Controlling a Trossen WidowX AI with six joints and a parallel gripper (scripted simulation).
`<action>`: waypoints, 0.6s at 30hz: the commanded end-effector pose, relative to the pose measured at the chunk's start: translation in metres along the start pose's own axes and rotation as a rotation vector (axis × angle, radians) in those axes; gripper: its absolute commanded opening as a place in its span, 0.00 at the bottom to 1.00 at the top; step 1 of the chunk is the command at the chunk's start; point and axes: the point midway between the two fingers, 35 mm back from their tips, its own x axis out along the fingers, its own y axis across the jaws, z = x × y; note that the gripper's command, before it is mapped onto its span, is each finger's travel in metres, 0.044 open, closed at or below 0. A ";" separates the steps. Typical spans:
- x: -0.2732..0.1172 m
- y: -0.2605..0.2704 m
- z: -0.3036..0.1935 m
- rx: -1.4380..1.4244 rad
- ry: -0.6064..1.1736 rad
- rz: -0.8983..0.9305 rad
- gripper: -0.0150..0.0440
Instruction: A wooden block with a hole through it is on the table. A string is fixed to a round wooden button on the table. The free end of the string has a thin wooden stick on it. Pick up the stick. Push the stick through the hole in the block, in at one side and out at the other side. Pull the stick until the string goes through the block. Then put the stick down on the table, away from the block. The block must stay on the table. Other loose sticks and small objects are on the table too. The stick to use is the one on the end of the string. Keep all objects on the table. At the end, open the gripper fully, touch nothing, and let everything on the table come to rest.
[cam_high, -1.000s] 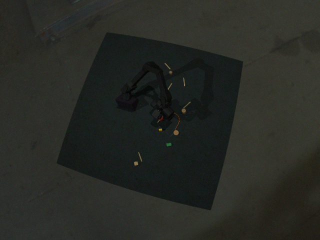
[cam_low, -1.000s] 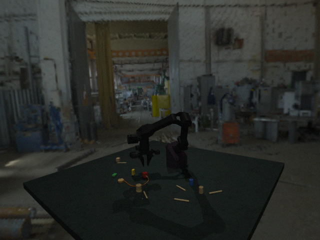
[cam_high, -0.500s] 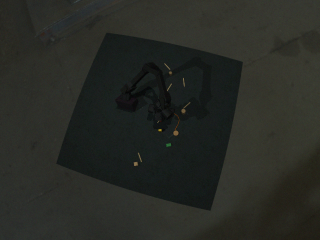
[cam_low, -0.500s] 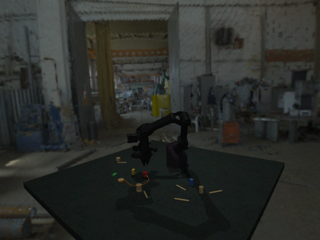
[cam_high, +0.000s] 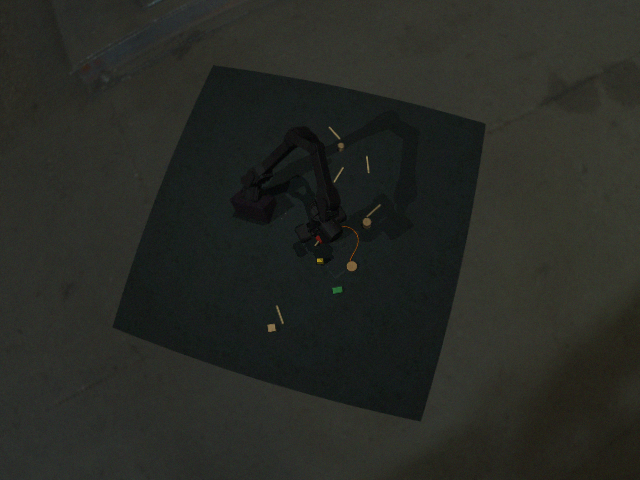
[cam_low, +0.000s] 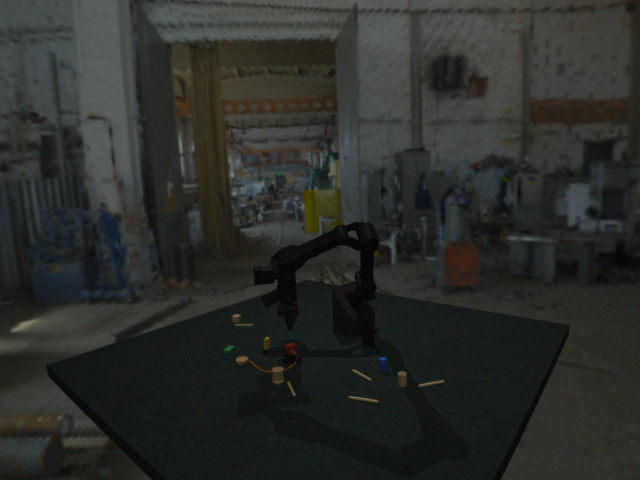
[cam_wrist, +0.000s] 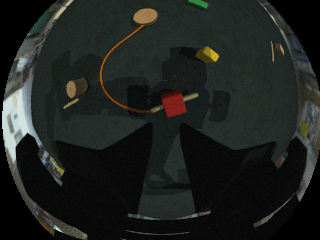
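Note:
The red block (cam_high: 318, 239) (cam_low: 290, 348) (cam_wrist: 174, 104) stands on the table. The wooden stick (cam_high: 316, 243) (cam_wrist: 191, 97) runs through it, with an end showing on each side in the wrist view. The orange string (cam_high: 357, 238) (cam_low: 263, 370) (cam_wrist: 101, 75) joins the stick's left end there and curves to the round wooden button (cam_high: 351, 266) (cam_low: 241, 360) (cam_wrist: 145, 17). No string shows on the stick's far end. My gripper (cam_low: 290, 328) (cam_wrist: 166, 127) is partly open and empty, above the block, touching nothing. Inside the block is hidden.
A yellow block (cam_high: 320, 261) (cam_wrist: 207, 54) is near the red block. A green block (cam_high: 337, 290), wooden cylinders (cam_high: 366, 222) (cam_low: 402, 379), a blue cylinder (cam_low: 383, 363), a wooden cube (cam_high: 271, 327) and several loose sticks lie farther out.

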 end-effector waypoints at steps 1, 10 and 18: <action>0.001 -0.018 0.007 -0.807 0.000 -0.017 0.46; 0.001 -0.026 0.010 -1.258 0.007 -0.021 0.46; 0.001 -0.032 0.012 -1.660 0.015 -0.023 0.46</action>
